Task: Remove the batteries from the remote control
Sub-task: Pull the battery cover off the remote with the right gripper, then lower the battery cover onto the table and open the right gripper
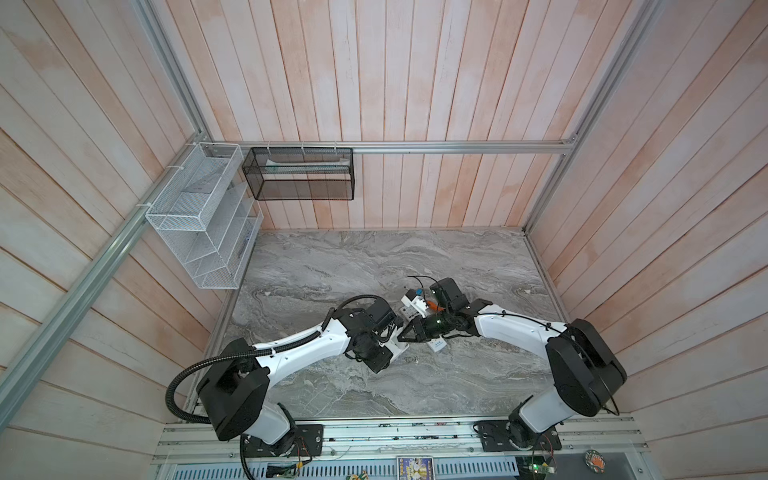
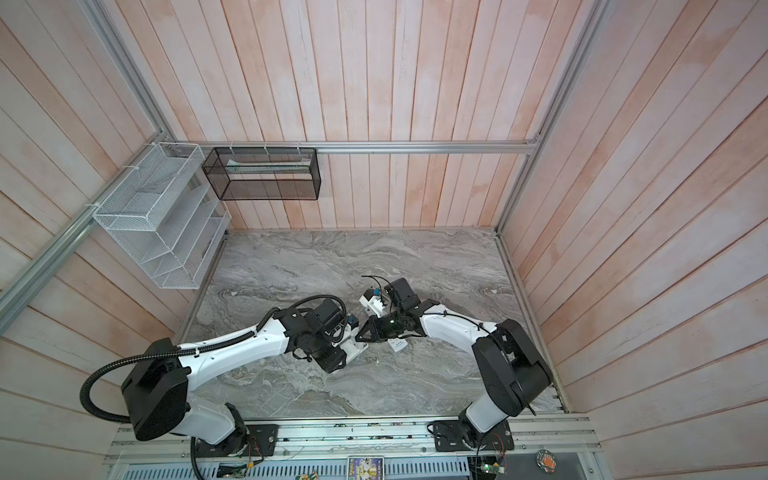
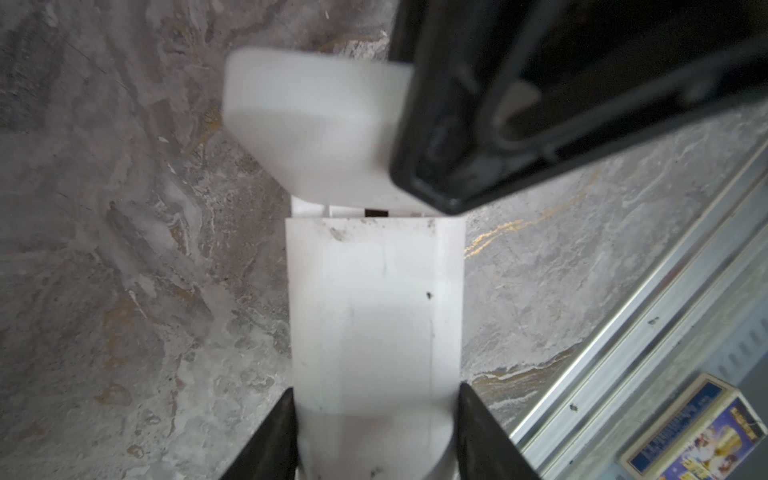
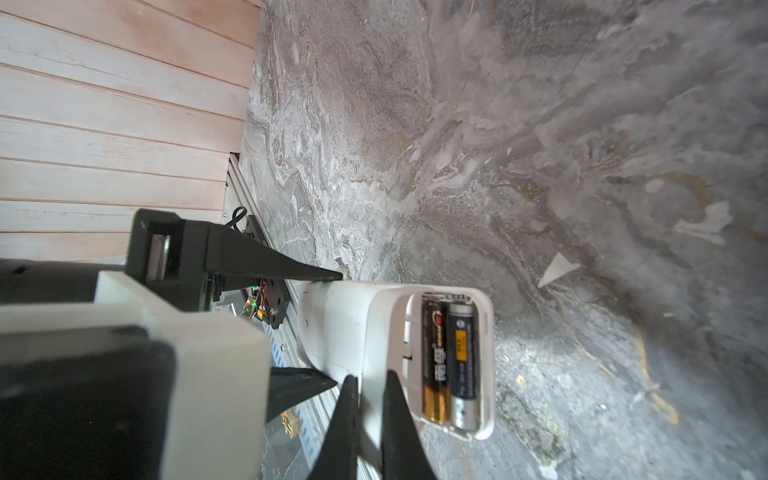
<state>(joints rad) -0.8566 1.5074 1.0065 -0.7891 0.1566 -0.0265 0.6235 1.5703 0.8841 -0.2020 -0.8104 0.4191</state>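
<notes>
My left gripper (image 3: 376, 388) is shut on the narrow end of the white remote control (image 3: 374, 299) and holds it above the marble table. In the right wrist view the remote control (image 4: 332, 324) has its compartment open. Two batteries (image 4: 434, 353) lie side by side inside it, one black and gold, one dark blue with a yellow mark (image 4: 463, 361). My right gripper (image 4: 370, 376) is shut on the thin white battery cover (image 4: 376, 332) at the compartment's edge. In a top view the right gripper (image 1: 401, 337) meets the left arm near the table's middle.
Another white remote control, partly hidden, lies on the marble beside the grippers. A white wire rack (image 1: 199, 216) and a black mesh basket (image 1: 299, 174) hang on the far left walls. A printed card box (image 3: 698, 432) sits beyond the front rail.
</notes>
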